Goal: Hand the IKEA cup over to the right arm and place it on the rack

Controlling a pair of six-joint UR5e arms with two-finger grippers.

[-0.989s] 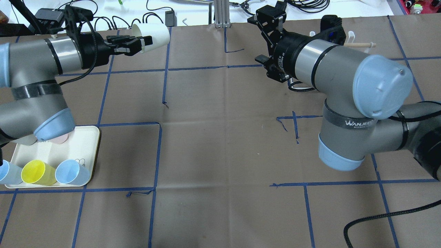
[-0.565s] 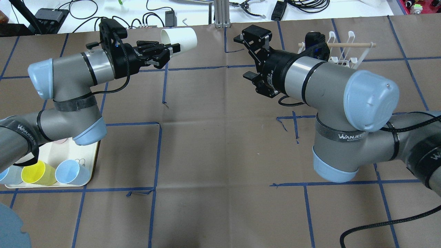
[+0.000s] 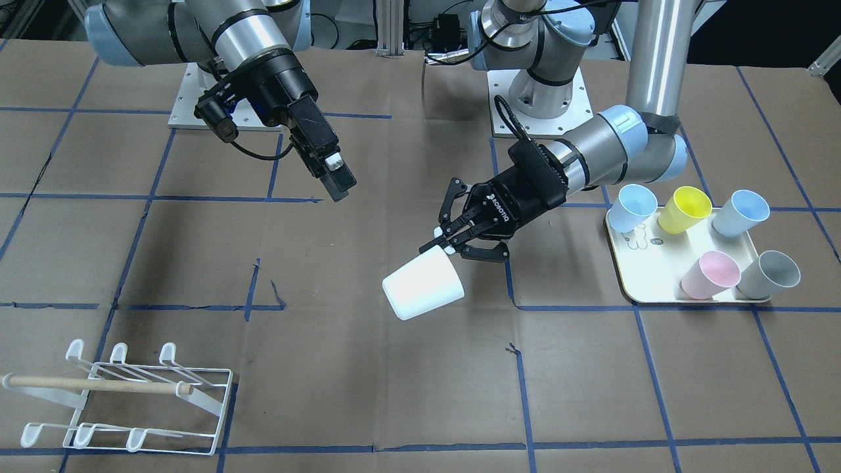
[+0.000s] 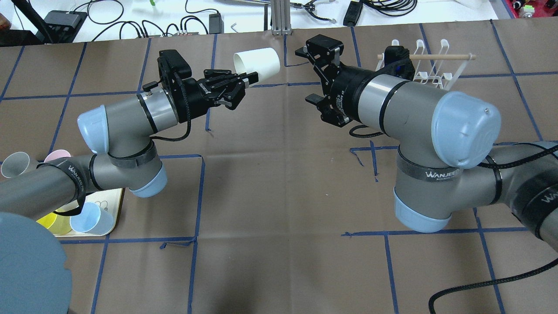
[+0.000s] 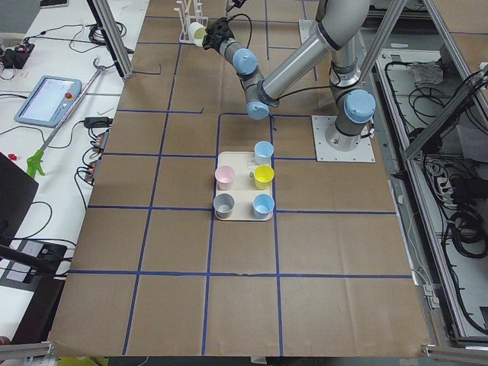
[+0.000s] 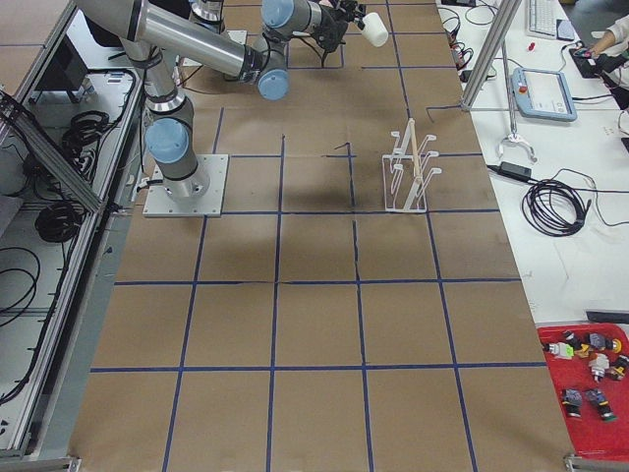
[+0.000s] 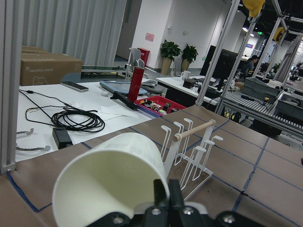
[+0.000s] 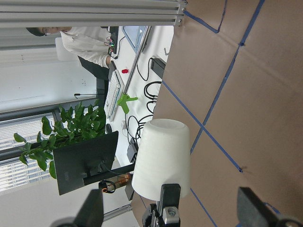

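Left gripper (image 3: pixel 448 244) is pinching the white IKEA cup (image 3: pixel 424 287) by its rim, fingers pressed together on one short stretch of the wall. The left wrist view is showing the open mouth facing back at the camera. The cup is hanging sideways in the air just beyond those fingertips, clear of the tabletop (image 3: pixel 368 394), with its base pointing away from them and toward the right gripper (image 4: pixel 308 74). The right gripper is standing apart from the cup with its jaws spread wide. In its own wrist view the cup is showing ahead of and between the two open fingers, touching neither.

I am reading the cup as light, thin-walled plastic: stiff enough to keep its shape, smooth, and tapered, so a hard squeeze may be nudging it toward the narrow end. I am not expecting it to break, but a rim pinch is giving little hold against a knock. For the take I am favouring a grip across the body, on the base half, well clear of the left fingers, with modest force.

Farther out, the rack (image 4: pixel 431 65) is standing beyond the right gripper, on the side away from the cup. The tray (image 3: pixel 647 276) of coloured cups (image 3: pixel 683 210) is lying behind the left gripper, beside its forearm.
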